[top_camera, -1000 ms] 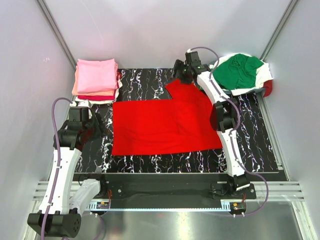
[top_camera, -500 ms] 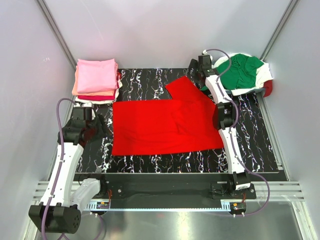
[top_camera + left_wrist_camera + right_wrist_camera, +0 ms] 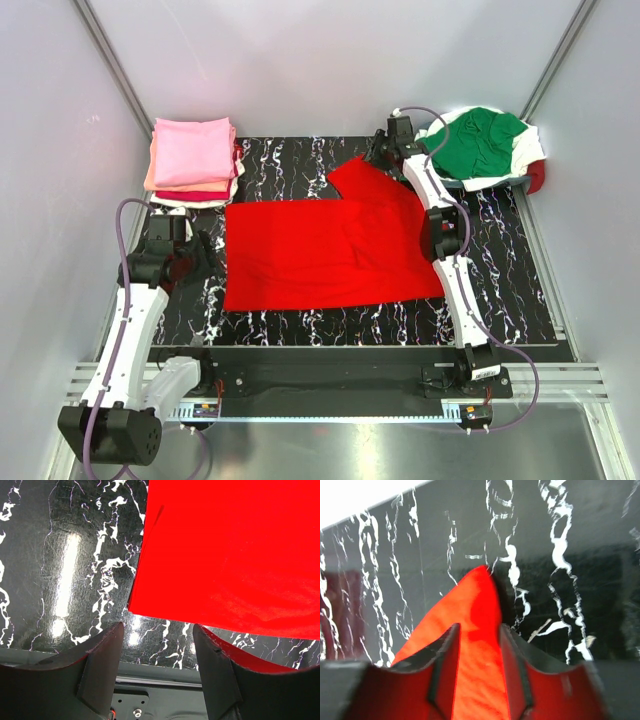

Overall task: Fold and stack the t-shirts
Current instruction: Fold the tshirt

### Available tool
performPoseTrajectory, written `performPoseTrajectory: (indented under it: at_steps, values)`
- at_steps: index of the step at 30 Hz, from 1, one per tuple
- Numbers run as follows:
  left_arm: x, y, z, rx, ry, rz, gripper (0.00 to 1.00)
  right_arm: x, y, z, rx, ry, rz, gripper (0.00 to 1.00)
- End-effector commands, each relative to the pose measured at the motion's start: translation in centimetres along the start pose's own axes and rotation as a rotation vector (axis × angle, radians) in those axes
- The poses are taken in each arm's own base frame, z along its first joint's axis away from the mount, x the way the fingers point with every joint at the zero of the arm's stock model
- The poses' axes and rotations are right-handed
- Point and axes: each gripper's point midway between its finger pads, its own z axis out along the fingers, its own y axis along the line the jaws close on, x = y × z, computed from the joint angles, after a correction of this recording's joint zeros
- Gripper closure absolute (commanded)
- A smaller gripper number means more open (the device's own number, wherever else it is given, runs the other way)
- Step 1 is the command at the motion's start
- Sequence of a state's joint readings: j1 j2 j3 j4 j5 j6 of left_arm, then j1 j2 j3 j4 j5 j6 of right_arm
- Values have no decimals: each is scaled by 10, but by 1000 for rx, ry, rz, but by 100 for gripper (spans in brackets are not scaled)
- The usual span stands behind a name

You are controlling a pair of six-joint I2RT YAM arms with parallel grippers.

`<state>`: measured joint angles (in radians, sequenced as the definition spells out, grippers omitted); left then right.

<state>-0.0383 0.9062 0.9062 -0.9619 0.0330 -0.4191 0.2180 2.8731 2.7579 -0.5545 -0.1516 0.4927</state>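
1. The black, white-veined desk (image 3: 290,160) is boxed in by pale walls (image 3: 60,150) at the left, the far side and the right.
2. A folded stack sits at the far left corner. It has four layers: a pink t-shirt (image 3: 192,150) on top, then a salmon t-shirt (image 3: 190,186), a dark red t-shirt (image 3: 190,196), and a white t-shirt (image 3: 236,183) at the bottom.
3. A loose heap lies at the far right corner, with a crumpled green t-shirt (image 3: 480,140) on top of white cloth (image 3: 531,150). A dark red scrap (image 3: 537,178) shows at the heap's right edge. I cannot tell what garment it is.
4. The right arm stretches over the right end of the spread shirt and hides part of it in the top view.
5. One bright red t-shirt (image 3: 320,255) lies flat in the middle of the desk, close up against the stack and the heap.
6. Its long axis runs left to right. One flap angles away toward the far right.
7. The right fingers (image 3: 445,670) are parted over that flap near its tip, with nothing pinched between them.
8. The left fingers (image 3: 192,258) are spread apart and hold nothing. They hover by the shirt's near left corner, just off its edge.
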Motion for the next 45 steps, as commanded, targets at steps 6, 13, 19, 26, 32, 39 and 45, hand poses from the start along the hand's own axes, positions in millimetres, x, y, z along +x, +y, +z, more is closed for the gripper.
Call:
performPoseTrajectory:
  at_steps: [6, 13, 19, 26, 32, 39, 45]
  values:
    - [-10, -12, 8, 51, -24, -1, 38, 28, -4, 3, 8, 86, 7, 83]
    - [-52, -17, 26, -12, -48, -9, 37, -15, 18, -29, -27, 3, -27, 100]
    - [-105, -45, 78, -7, -17, -62, 44, -68, 65, -101, -108, -118, -76, 100]
    - [-150, -39, 161, -148, 3, -58, 45, -84, 96, -163, -188, -150, -96, 100]
    - [-150, -36, 213, -184, 67, -57, 38, -75, 103, -185, -238, -133, -99, 100]
    - [-155, -34, 237, -227, 70, -97, 32, -78, 83, -229, -252, -194, -60, 100]
    - [-154, -41, 256, -225, 78, -83, 35, -77, 42, -236, -192, -196, -11, 100]
